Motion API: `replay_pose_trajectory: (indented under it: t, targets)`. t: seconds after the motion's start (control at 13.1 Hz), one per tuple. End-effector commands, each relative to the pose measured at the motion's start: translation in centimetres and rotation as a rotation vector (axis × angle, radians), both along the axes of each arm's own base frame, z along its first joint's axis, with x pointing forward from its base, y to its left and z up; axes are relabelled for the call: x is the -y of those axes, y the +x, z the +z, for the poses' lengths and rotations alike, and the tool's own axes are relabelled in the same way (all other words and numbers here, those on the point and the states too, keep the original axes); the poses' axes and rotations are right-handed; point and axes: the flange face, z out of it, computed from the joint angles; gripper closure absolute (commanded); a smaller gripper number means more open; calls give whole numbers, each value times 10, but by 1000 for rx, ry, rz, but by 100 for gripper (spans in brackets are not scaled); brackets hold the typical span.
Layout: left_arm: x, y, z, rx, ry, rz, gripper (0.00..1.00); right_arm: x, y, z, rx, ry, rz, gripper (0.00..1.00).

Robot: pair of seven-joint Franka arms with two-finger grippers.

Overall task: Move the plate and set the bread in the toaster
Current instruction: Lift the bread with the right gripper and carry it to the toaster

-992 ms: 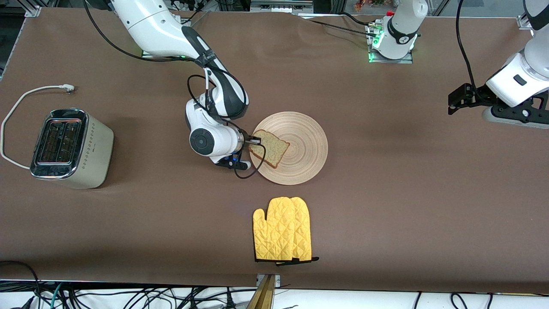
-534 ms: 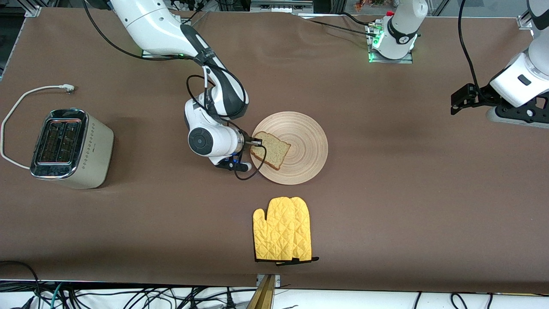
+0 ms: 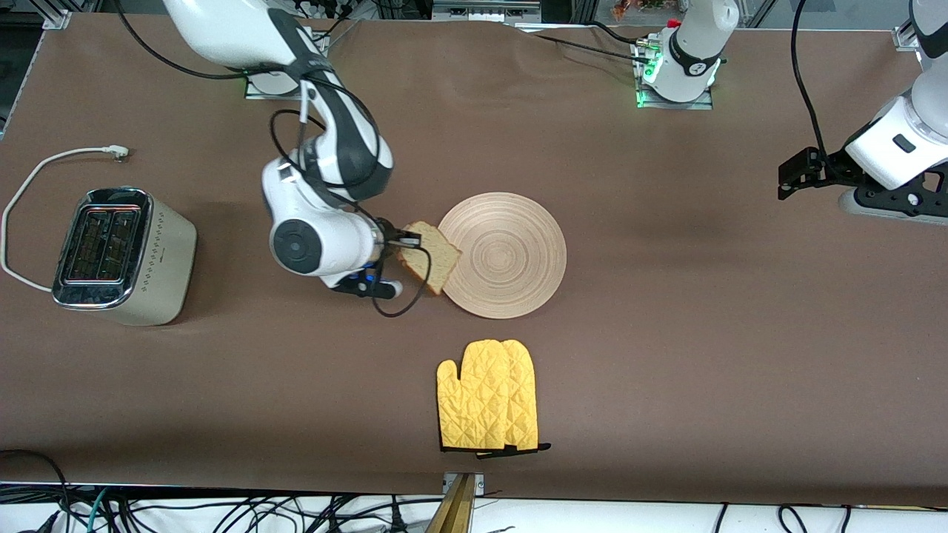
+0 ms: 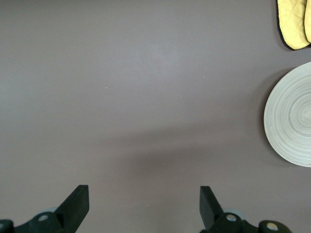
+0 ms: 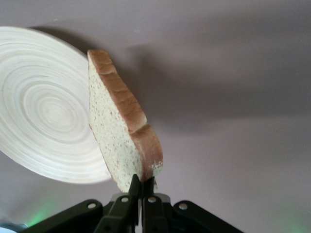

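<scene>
My right gripper [image 3: 409, 240] is shut on the bread [image 3: 429, 263], a speckled slice with a brown crust, and holds it tilted in the air over the plate's edge at the right arm's end; its fingers [image 5: 135, 185] pinch the crust [image 5: 127, 131]. The round light-wood plate [image 3: 511, 255] lies bare in the middle of the table and shows in both wrist views [image 5: 39, 107] [image 4: 291, 116]. The cream toaster [image 3: 122, 255] with chrome top stands at the right arm's end of the table. My left gripper [image 3: 786, 178] is open and empty at the left arm's end, its fingertips [image 4: 80, 196] wide apart.
A yellow oven mitt [image 3: 489, 396] lies nearer the front camera than the plate; its tip shows in the left wrist view [image 4: 294, 22]. The toaster's white cord [image 3: 44, 166] curls on the table beside it.
My right gripper has lifted the bread off the plate and carried it toward the toaster's end. The plate is now bare. The left arm has barely moved.
</scene>
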Motion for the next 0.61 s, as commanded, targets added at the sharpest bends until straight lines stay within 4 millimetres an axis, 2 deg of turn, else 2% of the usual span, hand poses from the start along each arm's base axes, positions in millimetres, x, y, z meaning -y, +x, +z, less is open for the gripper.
replay_pose_trajectory:
  t: [0.0,0.23,0.38,0.53]
  targets:
    - [-2,1,3,-10,-26,4,0,33,-5,57,-3,-91,50,100]
    - [-1,1,3,-8,-20,11,0,70,-8,85,26,-245,202,100]
    - [0,2,5,0,-14,12,0,122,-3,97,-14,-304,247,100]
    - [0,8,3,0,-14,7,0,192,5,112,-57,-299,262,100]
